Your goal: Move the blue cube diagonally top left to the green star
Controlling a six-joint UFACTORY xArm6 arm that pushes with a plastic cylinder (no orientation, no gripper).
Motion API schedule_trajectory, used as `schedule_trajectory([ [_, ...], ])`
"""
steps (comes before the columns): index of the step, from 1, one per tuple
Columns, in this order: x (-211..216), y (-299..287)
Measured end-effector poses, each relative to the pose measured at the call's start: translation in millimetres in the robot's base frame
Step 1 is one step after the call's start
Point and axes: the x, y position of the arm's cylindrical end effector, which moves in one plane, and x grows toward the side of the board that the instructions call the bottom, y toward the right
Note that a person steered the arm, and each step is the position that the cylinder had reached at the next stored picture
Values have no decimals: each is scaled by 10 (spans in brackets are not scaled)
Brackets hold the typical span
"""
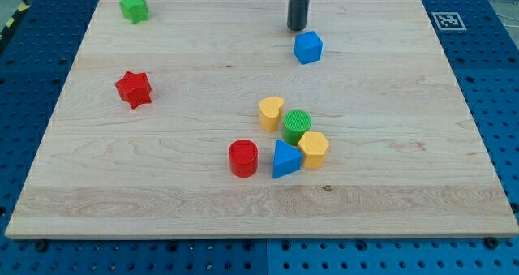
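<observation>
One wooden board (pixel 162 186) on blue pegboard (pixel 32 64).

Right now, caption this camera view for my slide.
My tip sits just above-left of the blue cube; green star far left.

Counter (pixel 389 218) is pretty open between the blue cube (pixel 308 47) and the green star (pixel 134 7) along the top edge. Only the red star (pixel 134 89) sits near the left edge, below that lane.

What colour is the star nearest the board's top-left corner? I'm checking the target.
Green, plain in the camera view.
</observation>
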Motion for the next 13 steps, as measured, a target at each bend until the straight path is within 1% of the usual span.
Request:
schedule_trajectory([
  [1, 275, 1],
  [5, 375, 3],
  [7, 592, 64],
  [8, 592, 307],
  [10, 866, 475],
  [11, 648, 605],
  [12, 621, 908],
  [13, 678, 1081],
])
